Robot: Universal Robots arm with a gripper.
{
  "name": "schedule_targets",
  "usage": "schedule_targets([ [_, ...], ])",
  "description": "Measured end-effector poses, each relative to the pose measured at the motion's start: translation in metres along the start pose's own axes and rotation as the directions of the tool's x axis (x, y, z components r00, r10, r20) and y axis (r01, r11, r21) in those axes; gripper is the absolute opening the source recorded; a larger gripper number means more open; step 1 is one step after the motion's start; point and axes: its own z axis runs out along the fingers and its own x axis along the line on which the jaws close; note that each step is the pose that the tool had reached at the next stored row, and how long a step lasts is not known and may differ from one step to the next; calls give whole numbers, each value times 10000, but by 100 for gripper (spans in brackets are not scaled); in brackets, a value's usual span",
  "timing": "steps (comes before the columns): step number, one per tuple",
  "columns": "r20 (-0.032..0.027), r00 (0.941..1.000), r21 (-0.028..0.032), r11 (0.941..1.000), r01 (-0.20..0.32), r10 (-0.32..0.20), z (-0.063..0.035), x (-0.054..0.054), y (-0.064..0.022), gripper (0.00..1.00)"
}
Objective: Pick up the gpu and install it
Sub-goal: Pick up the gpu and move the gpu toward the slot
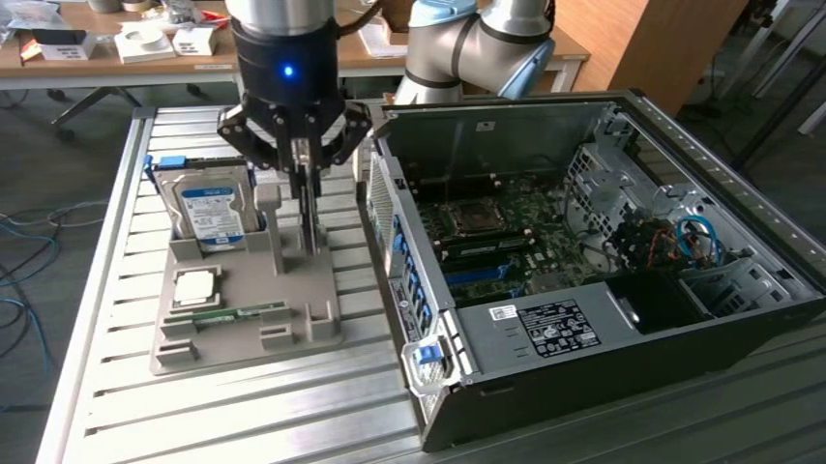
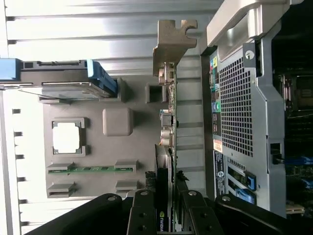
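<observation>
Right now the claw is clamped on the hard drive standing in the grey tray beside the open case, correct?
No. The claw is clamped on the gpu, not the hard drive, which stands alongside it. The wrist view shows the black card running into the claw. The grey tray and open case are as you say.

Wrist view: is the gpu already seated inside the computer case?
No. The gpu hangs on edge in the claw above the grey tray, outside the computer case and beside its perforated rear panel.
</observation>
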Motion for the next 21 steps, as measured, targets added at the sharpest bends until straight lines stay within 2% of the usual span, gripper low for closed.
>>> schedule_targets([
  [6,-2,10000,-33,10000,-1,1,-221,-5,12,26],
  [13,-3,10000,-45,10000,-1,1,-496,-11,26,26],
  [21,3,10000,-56,10000,-1,1,-674,-15,35,26],
])
